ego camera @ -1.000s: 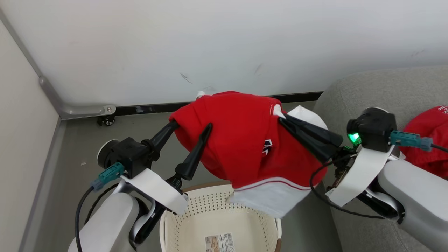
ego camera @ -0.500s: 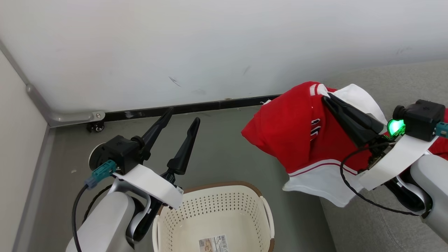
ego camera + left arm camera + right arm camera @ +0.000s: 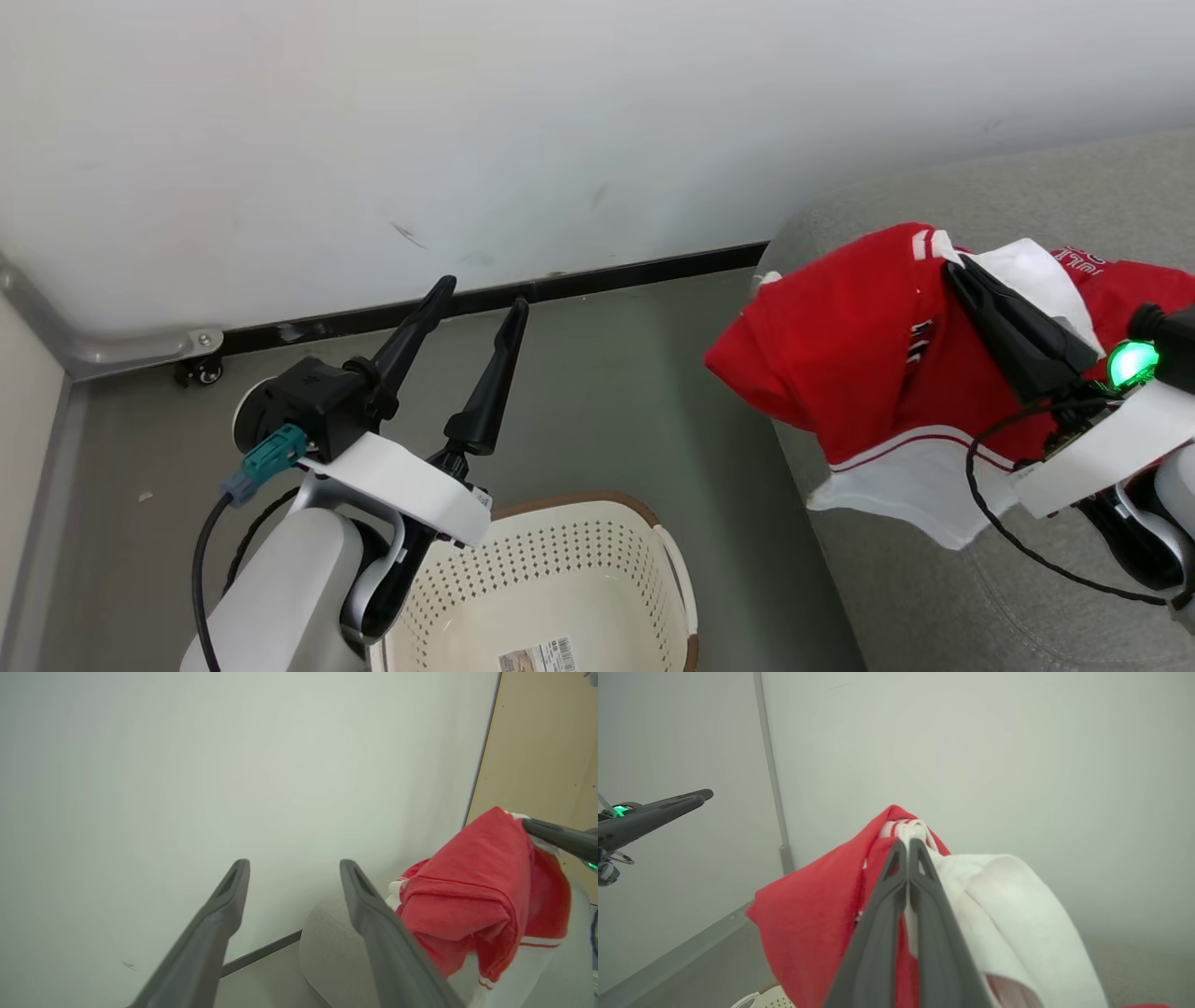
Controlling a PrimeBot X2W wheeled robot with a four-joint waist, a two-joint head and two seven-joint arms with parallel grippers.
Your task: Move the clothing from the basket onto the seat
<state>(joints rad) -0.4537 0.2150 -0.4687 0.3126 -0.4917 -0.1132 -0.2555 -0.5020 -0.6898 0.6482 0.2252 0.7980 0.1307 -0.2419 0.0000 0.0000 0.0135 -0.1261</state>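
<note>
You're seeing the red garment (image 3: 840, 364) bunched up, white hem band drooping, hanging over the seat (image 3: 915, 607)'s rounded end. A second red piece (image 3: 1134, 280) is lying on the seat behind it. A strip of grey floor (image 3: 616, 401) is separating the seat's edge from the basket (image 3: 579, 569). The right gripper (image 3: 954, 269) is reaching over the seat, fingers pinched tight on the garment's striped edge. The left gripper (image 3: 484, 291) is hovering well off the seat, beside the basket, fingers spread, gripping nothing.

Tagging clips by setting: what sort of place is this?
Likely a corner of a home-style room, perhaps a mock-up: a grey upholstered seat by a plain white wall, a perforated laundry basket on the floor, and red clothing.
</note>
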